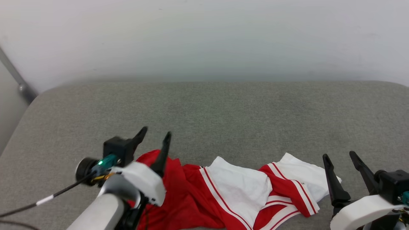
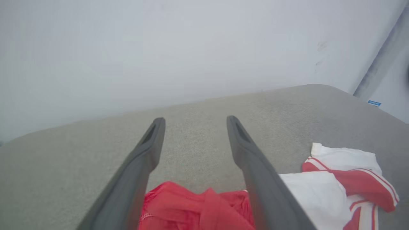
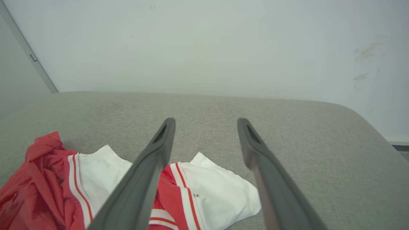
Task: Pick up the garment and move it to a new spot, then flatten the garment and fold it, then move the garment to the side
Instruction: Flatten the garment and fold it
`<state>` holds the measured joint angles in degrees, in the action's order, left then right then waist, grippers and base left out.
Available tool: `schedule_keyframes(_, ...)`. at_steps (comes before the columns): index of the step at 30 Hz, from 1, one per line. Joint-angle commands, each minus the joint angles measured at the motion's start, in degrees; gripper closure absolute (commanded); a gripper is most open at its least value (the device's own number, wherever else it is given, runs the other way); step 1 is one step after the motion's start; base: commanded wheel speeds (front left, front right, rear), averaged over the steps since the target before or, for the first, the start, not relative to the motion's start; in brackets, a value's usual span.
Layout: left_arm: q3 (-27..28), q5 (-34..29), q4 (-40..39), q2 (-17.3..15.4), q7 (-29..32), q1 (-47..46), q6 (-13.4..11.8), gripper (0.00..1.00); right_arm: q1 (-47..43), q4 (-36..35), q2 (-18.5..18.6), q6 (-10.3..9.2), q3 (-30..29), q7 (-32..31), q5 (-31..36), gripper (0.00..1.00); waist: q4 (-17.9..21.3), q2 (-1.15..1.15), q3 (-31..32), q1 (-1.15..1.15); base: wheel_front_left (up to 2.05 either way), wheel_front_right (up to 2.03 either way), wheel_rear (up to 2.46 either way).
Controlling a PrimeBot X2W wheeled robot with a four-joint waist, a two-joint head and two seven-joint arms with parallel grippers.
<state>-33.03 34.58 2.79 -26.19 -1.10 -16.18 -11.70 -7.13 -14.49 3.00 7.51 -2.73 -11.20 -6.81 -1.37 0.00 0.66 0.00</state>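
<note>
Garment (image 1: 236, 188) lies crumpled at the bottom centre of my head view, on a grey padded surface (image 1: 223, 115). Its red body is bunched at the left, and two white sleeves with red-and-white striped trim are spread toward the right.

My left gripper (image 1: 156, 132) sits at the lower left of that frame, released, with its two dark fingers spread and nothing between them. Its tips point past the upper edge of the red bunch. In the left wrist view the gripper (image 2: 195, 119) frames bare grey surface, and the garment's (image 2: 191, 207) red folds show low between the fingers. I cannot tell whether the cloth touches them.

My right gripper (image 1: 339, 155) is at the lower right, also released and empty, just beside the outer white sleeve. In the right wrist view, the gripper (image 3: 206, 120) stands over the garment (image 3: 96, 179), which fills the lower left.

A pale wall (image 1: 204, 38) runs behind the surface.
</note>
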Motion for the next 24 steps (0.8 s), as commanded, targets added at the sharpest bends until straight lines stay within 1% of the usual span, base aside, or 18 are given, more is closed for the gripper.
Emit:
schedule_keyframes(1,-1.15,-0.55,0.76,1.03,0.82,-2.53,1.20,0.00,1.00,-0.08,0.09,-0.04,0.40,-0.11,0.11,0.00,0.86,0.00,-0.53,0.00,0.00,0.00,0.00)
schedule_keyframes(4,-3.38,-0.86,3.24,2.83,3.12,-7.34,3.88,0.00,1.91,-0.14,0.19,-0.03,0.95,0.34,-0.07,0.00,1.89,0.00,-1.63,0.00,0.00,0.00,0.00)
schedule_keyframes(7,-5.33,0.31,6.73,4.66,6.07,-11.07,7.21,0.00,3.17,0.17,0.32,-0.04,1.79,0.85,-0.22,0.00,3.01,0.00,-2.87,0.00,0.00,0.00,0.00)
schedule_keyframes(14,-11.16,3.01,17.44,7.67,16.40,-17.51,15.28,0.00,5.71,1.59,0.24,-0.04,3.45,2.35,-0.87,0.00,5.07,0.00,-5.50,0.00,0.00,0.00,0.00)
schedule_keyframes(16,-12.95,3.65,20.45,8.04,19.84,-18.75,16.74,0.00,6.13,2.08,0.22,-0.04,3.69,2.80,-1.15,0.00,5.49,0.00,-6.31,0.00,0.00,0.00,0.00)
schedule_keyframes(18,-14.60,4.30,22.89,8.37,22.98,-20.08,17.67,0.00,6.28,2.67,0.17,-0.04,3.57,3.17,-1.27,0.00,5.83,0.00,-7.01,0.00,0.00,0.00,0.00)
schedule_keyframes(20,-16.31,5.03,24.67,8.67,25.86,-21.06,18.26,0.00,6.54,3.11,0.15,-0.04,3.49,3.45,-1.52,0.00,6.19,0.00,-7.64,0.00,0.00,0.00,0.00)
schedule_keyframes(21,-16.31,5.03,24.67,8.67,25.86,-21.06,18.26,0.00,6.54,3.11,0.15,-0.04,3.49,3.45,-1.52,0.00,6.19,0.00,-7.64,0.00,0.00,0.00,0.00)
schedule_keyframes(24,-18.91,6.12,26.20,8.72,29.56,-22.18,18.85,0.00,6.94,3.90,0.11,-0.04,3.38,3.84,-1.80,0.00,6.53,0.00,-8.23,0.00,0.00,0.00,0.00)
